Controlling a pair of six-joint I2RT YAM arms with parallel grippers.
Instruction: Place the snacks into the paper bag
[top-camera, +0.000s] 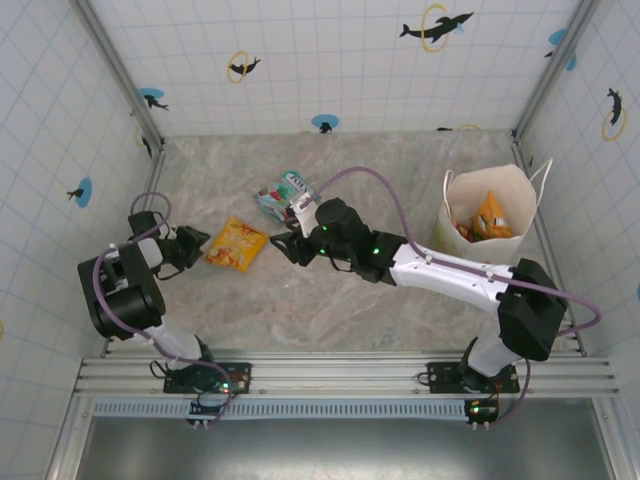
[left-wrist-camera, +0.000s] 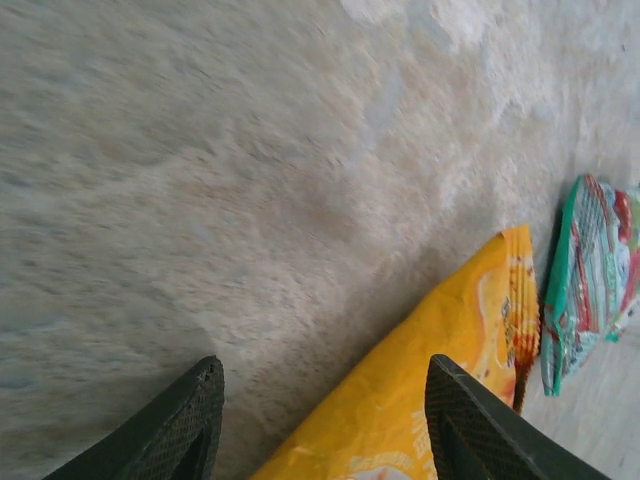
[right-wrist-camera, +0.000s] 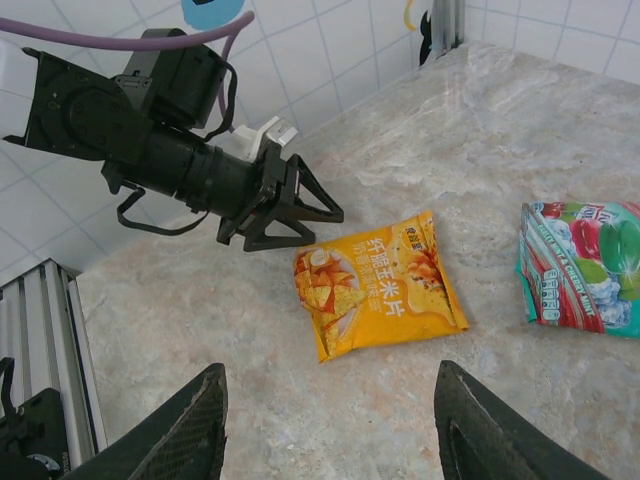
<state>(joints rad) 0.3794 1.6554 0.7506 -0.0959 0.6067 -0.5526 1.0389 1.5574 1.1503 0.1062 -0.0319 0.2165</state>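
Claws both spread, we see: left claw (right-wrist-camera: 305, 212) beside flat yellow foil chip packet (right-wrist-camera: 378, 283), right claw (top-camera: 283, 244) over marble bench (top-camera: 340, 300).

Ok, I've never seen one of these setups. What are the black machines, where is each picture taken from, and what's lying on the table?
These are two robot arms bolted at the near edge of a marble-patterned table. The overhead picture looks down from above and behind them; each of the other two comes from a camera on one arm's wrist, with its own two dark fingers at the bottom.

The left end effector is open, right next to a yellow chip packet lying flat. The right end effector is also open and holds nothing, just on the packet's other side. A teal and red packet lies further back. At the right stands a cream paper bag, open, with orange and red packets already inside.
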